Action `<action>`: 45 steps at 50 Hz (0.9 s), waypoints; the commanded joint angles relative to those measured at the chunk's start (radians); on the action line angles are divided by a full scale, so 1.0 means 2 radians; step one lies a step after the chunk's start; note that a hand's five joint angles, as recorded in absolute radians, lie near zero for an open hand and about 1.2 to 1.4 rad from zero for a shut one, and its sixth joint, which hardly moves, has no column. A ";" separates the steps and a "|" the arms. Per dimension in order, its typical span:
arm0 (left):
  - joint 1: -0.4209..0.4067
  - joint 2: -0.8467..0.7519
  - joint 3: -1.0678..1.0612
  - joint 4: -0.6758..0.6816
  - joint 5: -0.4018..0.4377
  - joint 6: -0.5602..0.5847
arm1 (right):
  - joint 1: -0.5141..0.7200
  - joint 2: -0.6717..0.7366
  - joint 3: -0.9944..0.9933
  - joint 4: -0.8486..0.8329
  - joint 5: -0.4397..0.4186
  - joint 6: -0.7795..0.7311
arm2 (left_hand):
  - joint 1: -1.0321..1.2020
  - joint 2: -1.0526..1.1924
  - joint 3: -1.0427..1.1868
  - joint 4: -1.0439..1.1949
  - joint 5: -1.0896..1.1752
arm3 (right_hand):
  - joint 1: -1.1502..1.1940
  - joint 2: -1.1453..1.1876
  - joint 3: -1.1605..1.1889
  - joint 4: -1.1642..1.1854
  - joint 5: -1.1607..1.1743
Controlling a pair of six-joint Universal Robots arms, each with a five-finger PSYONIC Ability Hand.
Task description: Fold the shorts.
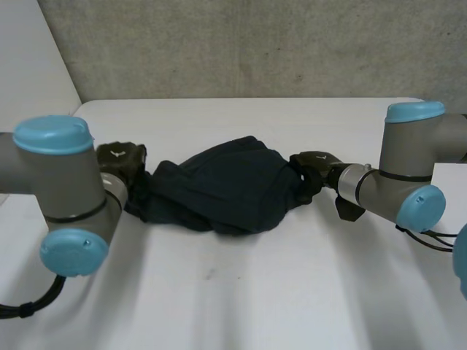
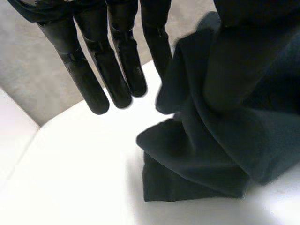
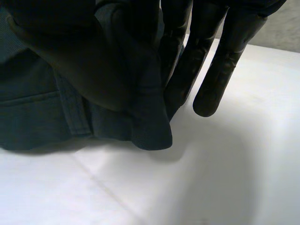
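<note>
Table, white, with a grey wall behind its far edge. Shorts, dark navy, lie bunched in a long heap across the table's middle, running toward its left and right edges, a little nearer the far edge than the near one. Left arm and right arm reach in from either side, one to each end of the heap.

Left hand is at the end facing the left edge. In its wrist view the fingers are straight and mostly clear of the cloth, which rises off the table in folds, pinched between thumb and nearest finger.

Right hand is at the opposite end. In its wrist view the thumb presses a fold of cloth against straight fingers, a waistband seam showing just beside it.
</note>
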 commanded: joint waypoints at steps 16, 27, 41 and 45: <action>-0.103 0.119 0.039 -0.001 0.031 -0.051 | 0.070 -0.276 0.178 -0.114 0.103 -0.190 | -0.385 -0.390 -0.391 -0.391 -0.396 | 0.236 0.114 0.110 0.105 0.124; -0.155 0.050 0.058 -0.002 0.060 -0.094 | 0.125 -0.279 0.204 -0.109 0.126 -0.227 | -0.373 -0.379 -0.379 -0.379 -0.384 | 0.236 0.114 0.110 0.105 0.124; -0.141 -0.014 0.082 -0.007 0.032 -0.106 | 0.119 -0.276 0.231 -0.111 0.129 -0.230 | 0.199 0.194 0.193 0.193 0.188 | 0.236 0.114 0.110 0.105 0.124; -0.123 0.029 0.069 -0.014 0.018 -0.108 | 0.119 -0.276 0.226 -0.109 0.128 -0.232 | 0.199 0.194 0.193 0.193 0.188 | 0.236 0.114 0.110 0.105 0.124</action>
